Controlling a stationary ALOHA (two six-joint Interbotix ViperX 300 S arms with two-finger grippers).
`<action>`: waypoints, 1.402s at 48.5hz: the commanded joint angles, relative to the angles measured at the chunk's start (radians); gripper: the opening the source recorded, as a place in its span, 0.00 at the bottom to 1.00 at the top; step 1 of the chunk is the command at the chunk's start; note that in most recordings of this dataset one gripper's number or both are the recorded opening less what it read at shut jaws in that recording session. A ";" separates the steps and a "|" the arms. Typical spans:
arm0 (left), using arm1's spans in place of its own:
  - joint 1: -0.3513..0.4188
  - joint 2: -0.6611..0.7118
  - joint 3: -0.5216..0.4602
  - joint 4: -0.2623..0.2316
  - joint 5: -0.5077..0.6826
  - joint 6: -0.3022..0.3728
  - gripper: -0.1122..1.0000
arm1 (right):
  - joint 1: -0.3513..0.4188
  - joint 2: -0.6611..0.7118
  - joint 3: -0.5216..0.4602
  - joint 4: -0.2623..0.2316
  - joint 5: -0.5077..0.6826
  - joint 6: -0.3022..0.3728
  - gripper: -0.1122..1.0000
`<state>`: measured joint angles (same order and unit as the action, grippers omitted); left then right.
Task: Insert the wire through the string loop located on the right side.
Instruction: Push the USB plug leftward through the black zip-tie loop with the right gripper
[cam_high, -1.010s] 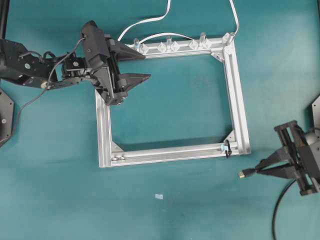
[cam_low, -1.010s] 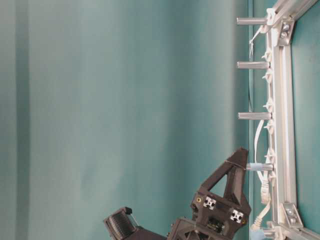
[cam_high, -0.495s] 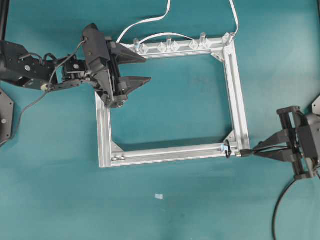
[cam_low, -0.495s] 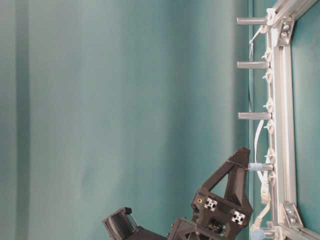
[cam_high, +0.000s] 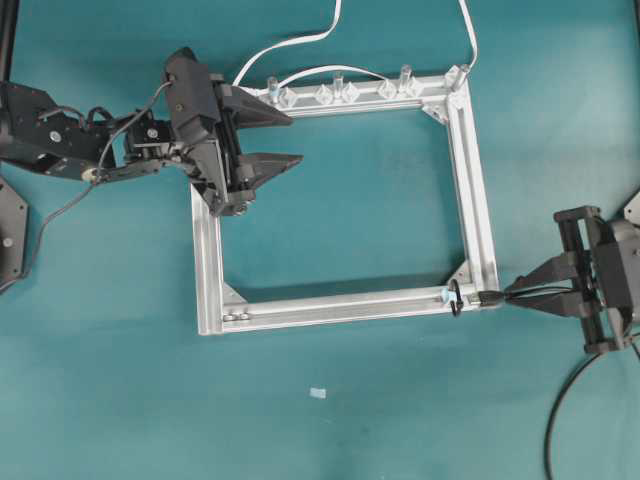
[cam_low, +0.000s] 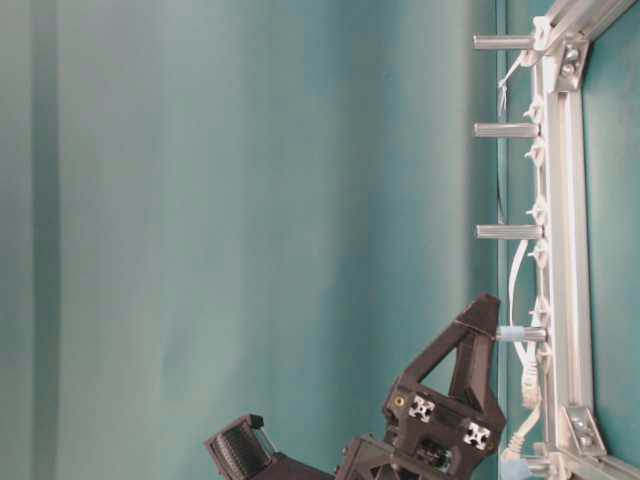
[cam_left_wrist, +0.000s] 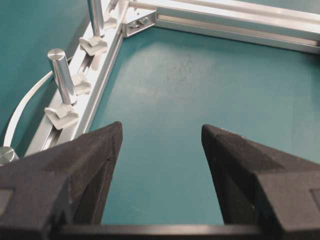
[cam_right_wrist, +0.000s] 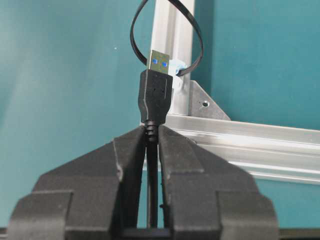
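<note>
My right gripper (cam_high: 512, 297) is shut on the wire (cam_high: 489, 298) just behind its black plug. The cable trails off toward the near right (cam_high: 556, 420). The string loop (cam_high: 455, 298) stands on the near right corner of the aluminium frame (cam_high: 470, 180). In the right wrist view the gripper (cam_right_wrist: 151, 131) holds the plug (cam_right_wrist: 155, 97) pointing ahead. Its metal tip lies at the mouth of the string loop (cam_right_wrist: 131, 36); I cannot tell if it has entered. My left gripper (cam_high: 295, 136) hangs open over the frame's far left corner, with bare mat between its fingers (cam_left_wrist: 90, 165).
Flat white cables (cam_high: 290, 45) run off the far edge behind the frame. Clear clips and metal posts (cam_left_wrist: 62, 70) line the frame's far bar (cam_high: 335, 92). A small white scrap (cam_high: 318, 393) lies on the teal mat in front of the frame.
My right gripper has carried the wire toward the far side, from beyond the frame's near right corner to the string loop. In the last half second it edged a little closer. The left arm barely moved.
</note>
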<state>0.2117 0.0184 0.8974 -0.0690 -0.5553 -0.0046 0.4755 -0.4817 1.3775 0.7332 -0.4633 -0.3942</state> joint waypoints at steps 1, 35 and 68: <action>-0.002 -0.025 -0.015 0.003 -0.005 -0.003 0.69 | -0.003 -0.003 -0.011 0.002 -0.003 -0.002 0.20; -0.003 -0.025 -0.015 0.003 0.031 -0.003 0.69 | -0.005 0.017 -0.034 0.002 -0.003 -0.002 0.20; -0.012 -0.023 -0.018 0.003 0.035 -0.002 0.69 | -0.018 0.038 -0.037 0.002 -0.002 -0.003 0.20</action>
<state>0.2010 0.0184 0.8974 -0.0690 -0.5139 -0.0046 0.4602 -0.4433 1.3591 0.7332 -0.4617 -0.3958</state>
